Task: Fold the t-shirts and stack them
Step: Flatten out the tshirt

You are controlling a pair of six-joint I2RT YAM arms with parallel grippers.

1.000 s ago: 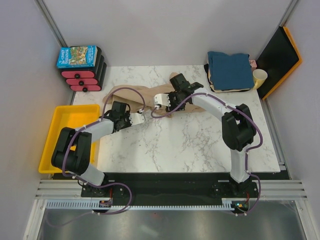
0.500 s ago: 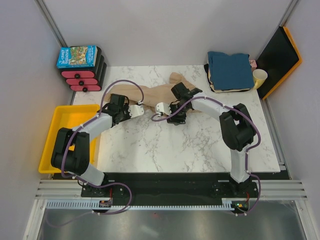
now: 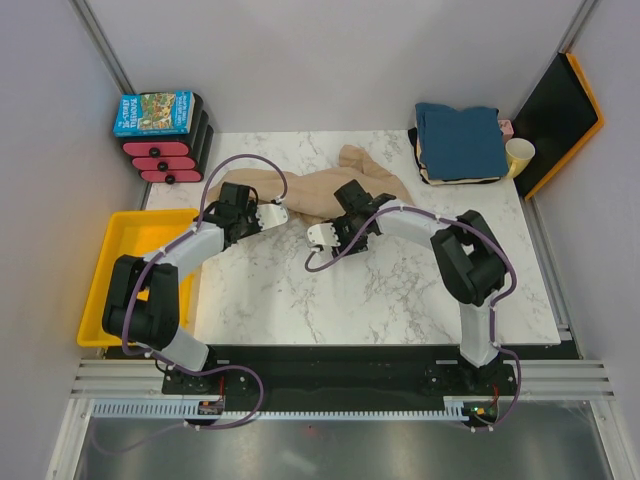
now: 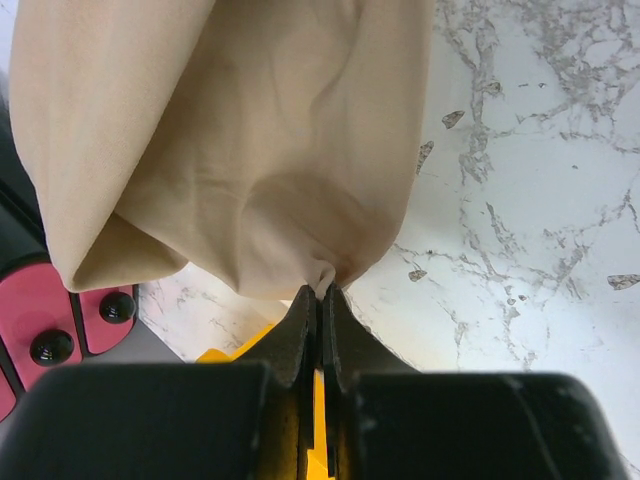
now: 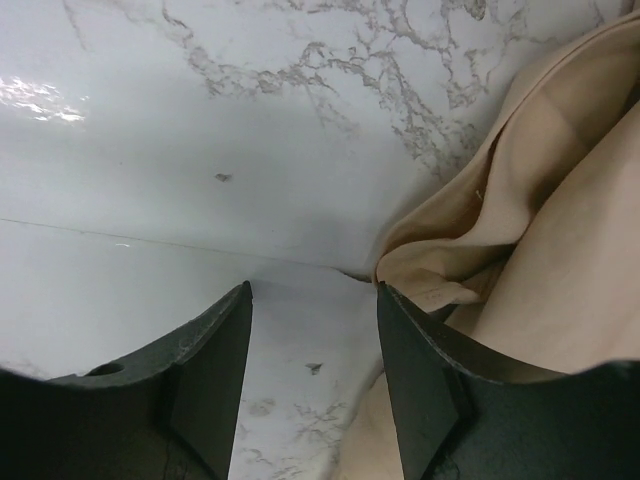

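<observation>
The left gripper has risen a little and the right has come down since a second ago, and the tan t-shirt (image 3: 322,190) still lies along the far side of the table.

Reaching forward from its base, the left arm has its left gripper (image 4: 320,292) pressed shut on a pinch of the shirt's edge, and cloth fans out beyond the tips. The right arm bends back toward the middle; the right gripper (image 5: 315,292) stands spread over bare marble, nothing between its jaws, with the shirt's bunched folds just beside its right finger. The shirt lies crumpled on the white marble table (image 3: 400,290), which is boxed in by pale walls. A yellow tray (image 3: 120,262) sits off the left edge, and a folded stack topped by a teal-blue t-shirt (image 3: 460,140) sits at the far right corner. Only thin edges show of the shirts under the teal one.
</observation>
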